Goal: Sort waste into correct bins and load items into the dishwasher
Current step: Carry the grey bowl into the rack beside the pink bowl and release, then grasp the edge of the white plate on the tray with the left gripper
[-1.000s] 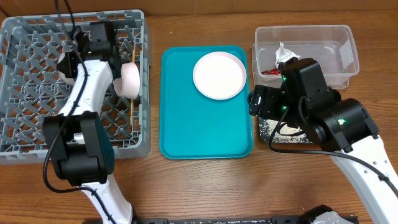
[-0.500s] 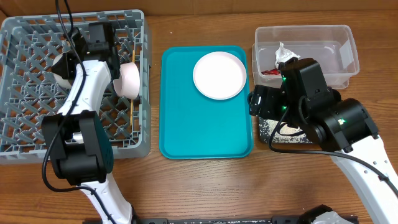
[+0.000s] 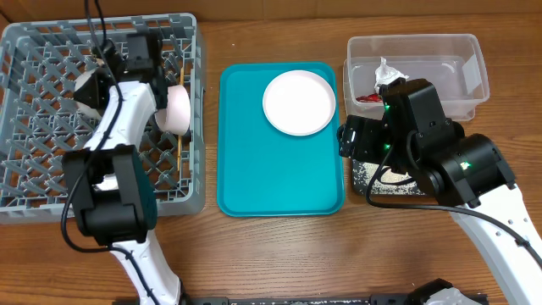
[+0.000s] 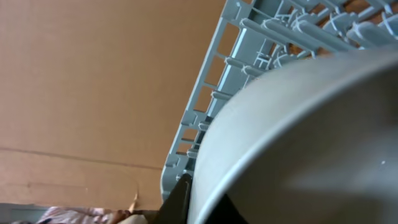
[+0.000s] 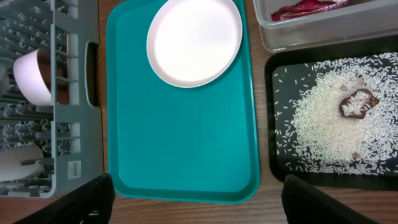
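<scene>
My left gripper is shut on the pale grey bowl over the back of the grey dish rack. In the left wrist view the bowl fills the lower right of the frame, with a dark finger on its rim. A small white bowl lies on its side in the rack. The round white plate sits on the teal tray. My right gripper is open and empty by the tray's right edge. Rice grains and a brown lump lie in the black tray.
The clear tub at the back right holds the white napkin and red wrapper. The right arm covers most of the black tray in the overhead view. A white rounded item stands in the rack's near part.
My left wrist has shifted slightly over the rack, first left and then back right, with the grey bowl in it. The right arm has not moved.
</scene>
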`<state>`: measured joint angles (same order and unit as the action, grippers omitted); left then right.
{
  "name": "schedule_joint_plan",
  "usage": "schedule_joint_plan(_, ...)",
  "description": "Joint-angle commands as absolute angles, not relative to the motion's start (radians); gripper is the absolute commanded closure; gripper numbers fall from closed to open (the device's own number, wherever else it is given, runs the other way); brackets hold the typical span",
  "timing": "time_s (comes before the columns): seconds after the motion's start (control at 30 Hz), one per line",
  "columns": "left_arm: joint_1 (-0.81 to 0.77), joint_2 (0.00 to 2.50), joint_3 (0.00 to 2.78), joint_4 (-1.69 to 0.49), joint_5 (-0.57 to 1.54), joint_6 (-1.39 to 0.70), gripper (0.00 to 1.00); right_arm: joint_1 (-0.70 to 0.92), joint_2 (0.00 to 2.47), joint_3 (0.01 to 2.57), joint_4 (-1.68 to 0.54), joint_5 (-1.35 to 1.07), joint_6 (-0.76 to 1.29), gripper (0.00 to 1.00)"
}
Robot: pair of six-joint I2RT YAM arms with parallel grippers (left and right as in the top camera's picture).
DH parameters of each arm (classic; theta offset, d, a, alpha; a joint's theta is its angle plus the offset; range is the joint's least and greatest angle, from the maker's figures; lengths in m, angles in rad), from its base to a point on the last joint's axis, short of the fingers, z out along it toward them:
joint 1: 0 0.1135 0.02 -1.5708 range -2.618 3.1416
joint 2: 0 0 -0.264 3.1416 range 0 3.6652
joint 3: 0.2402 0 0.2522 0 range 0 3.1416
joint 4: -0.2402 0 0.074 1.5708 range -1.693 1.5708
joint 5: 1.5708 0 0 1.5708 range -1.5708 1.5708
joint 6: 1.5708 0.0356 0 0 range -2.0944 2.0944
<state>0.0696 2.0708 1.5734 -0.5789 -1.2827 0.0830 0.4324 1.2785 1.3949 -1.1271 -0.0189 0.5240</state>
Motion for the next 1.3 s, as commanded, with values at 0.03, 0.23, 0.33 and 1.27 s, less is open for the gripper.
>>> schedule_joint_plan(0.03,0.035,2.109,1.573,-0.580,-1.271,0.106,0.86,0.430,1.277,1.409,-1.123,-0.013,0.527,0.13)
schedule_joint_plan(0.23,-0.007,2.087,1.574,-0.567,-1.305,0.107,0.68,0.430,1.277,1.409,-1.124,-0.013,0.524,0.13)
schedule_joint_plan(0.33,-0.018,2.052,1.574,-0.568,-1.305,0.086,0.46,0.430,1.277,1.409,-1.123,-0.013,0.524,0.13)
schedule_joint_plan(1.27,-0.233,1.697,1.573,-0.866,0.177,-0.214,0.21,0.430,1.277,1.409,-1.120,-0.013,0.524,0.14)
